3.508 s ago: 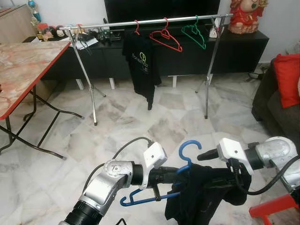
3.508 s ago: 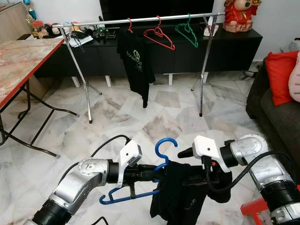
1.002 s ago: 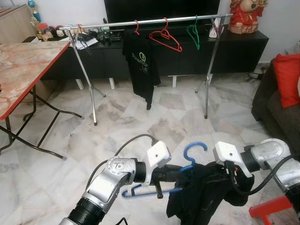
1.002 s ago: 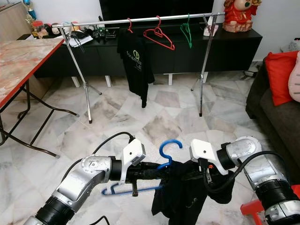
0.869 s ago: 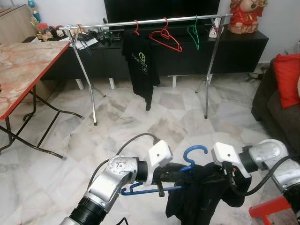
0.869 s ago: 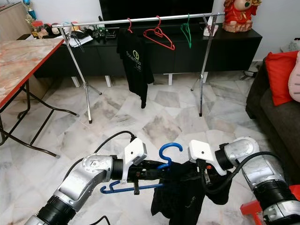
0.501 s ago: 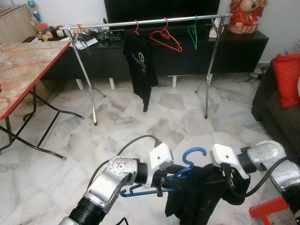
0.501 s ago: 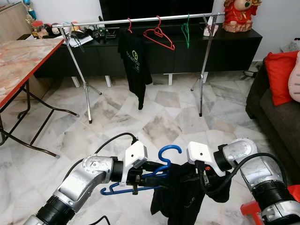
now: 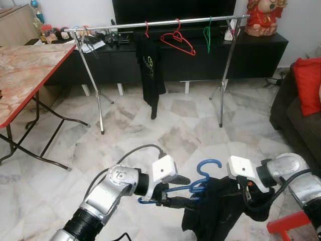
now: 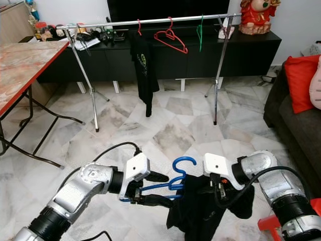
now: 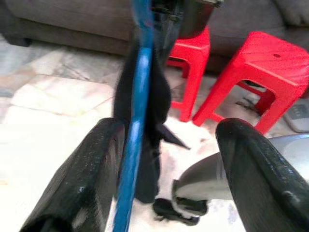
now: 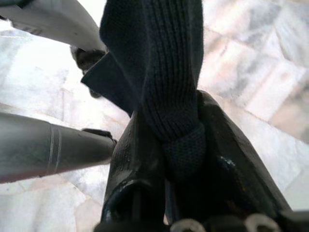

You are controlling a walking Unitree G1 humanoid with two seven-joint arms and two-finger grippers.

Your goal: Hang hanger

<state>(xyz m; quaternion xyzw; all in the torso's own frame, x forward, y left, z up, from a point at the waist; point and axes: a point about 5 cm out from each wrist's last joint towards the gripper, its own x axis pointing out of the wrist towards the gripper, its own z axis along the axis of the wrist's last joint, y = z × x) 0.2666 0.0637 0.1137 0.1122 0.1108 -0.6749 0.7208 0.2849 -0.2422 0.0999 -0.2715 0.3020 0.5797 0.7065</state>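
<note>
A blue hanger (image 9: 204, 169) with a black garment (image 9: 215, 213) draped over it hangs low in front of me. My left gripper (image 9: 188, 192) is open, its fingers spread wide. The hanger's blue bar (image 11: 137, 121) runs between them, close to one finger (image 11: 91, 164). My right gripper (image 12: 178, 145) is shut on a fold of the dark knitted garment, and cloth hides much of it in the eye views. Across the room stands the silver clothes rail (image 9: 160, 23). On it hang a black T-shirt (image 9: 150, 70), a red hanger (image 9: 176, 40) and a green hanger (image 9: 207, 35).
A marble-topped folding table (image 9: 25, 70) stands at my left. A dark sofa with a red cushion (image 9: 307, 85) is at my right, with a red stool (image 9: 293, 226) near my right arm. A black TV cabinet (image 9: 251, 50) runs behind the rail. Marble floor lies between me and the rail.
My left gripper has let go of the blue hanger's bar and spread its fingers. The green hanger on the rail has swung edge-on.
</note>
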